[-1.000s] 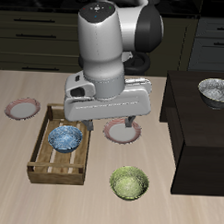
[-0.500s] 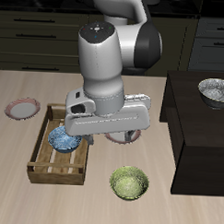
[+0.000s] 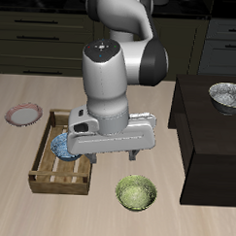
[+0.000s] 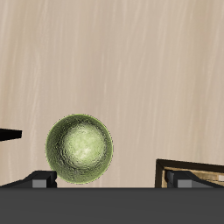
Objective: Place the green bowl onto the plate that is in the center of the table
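The green bowl (image 3: 136, 195) stands upright on the beige table (image 3: 19, 208) near its front edge, beside the wooden crate. In the wrist view the bowl (image 4: 80, 150) shows from above, empty, with a speckled inside. My gripper (image 3: 111, 158) hangs a little behind the bowl and above the table, its jaws wide apart and empty. In the wrist view the gripper (image 4: 112, 181) has one finger (image 4: 39, 181) close beside the bowl. The plate in the center of the table is hidden behind my arm.
A wooden crate (image 3: 55, 176) holds a blue patterned bowl (image 3: 62, 145); its corner shows in the wrist view (image 4: 194, 171). A second red-rimmed plate (image 3: 24, 114) lies farther back. A raised black table (image 3: 208, 138) carries a grey-white bowl (image 3: 228, 96).
My arm has moved toward the table's front edge and lower, closer to the green bowl. It now covers the center plate, which showed before. The bowl has not moved.
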### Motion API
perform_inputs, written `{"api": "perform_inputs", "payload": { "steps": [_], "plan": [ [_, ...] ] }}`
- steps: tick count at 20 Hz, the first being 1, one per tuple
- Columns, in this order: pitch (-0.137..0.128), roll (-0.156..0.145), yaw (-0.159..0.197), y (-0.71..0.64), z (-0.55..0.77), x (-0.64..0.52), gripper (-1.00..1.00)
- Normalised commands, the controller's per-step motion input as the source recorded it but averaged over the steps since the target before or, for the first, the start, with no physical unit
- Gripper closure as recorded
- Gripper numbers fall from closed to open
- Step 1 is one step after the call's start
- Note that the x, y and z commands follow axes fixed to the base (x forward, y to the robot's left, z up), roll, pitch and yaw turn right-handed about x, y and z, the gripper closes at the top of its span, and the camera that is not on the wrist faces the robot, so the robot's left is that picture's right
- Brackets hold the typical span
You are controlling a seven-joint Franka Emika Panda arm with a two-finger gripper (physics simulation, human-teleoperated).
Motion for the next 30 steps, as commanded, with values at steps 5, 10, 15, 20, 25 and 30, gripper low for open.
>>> {"api": "perform_inputs", "payload": {
  "steps": [5, 10, 15, 20, 25, 30],
  "plan": [
    [-0.004, -0.002, 0.015, 0.03, -0.24, 0.05, -1.00],
    [-0.002, 0.013, 0.013, 0.07, -0.24, 0.04, -1.00],
    [0.003, 0.011, 0.001, 0.07, -0.26, 0.07, -1.00],
    [0.004, 0.016, 0.009, 0.13, -0.26, 0.02, -1.00],
    [0.019, -0.003, 0.001, 0.02, -0.25, 0.02, -1.00],
    [0.019, -0.014, -0.002, -0.02, -0.20, 0.00, -1.00]
  ]
}}
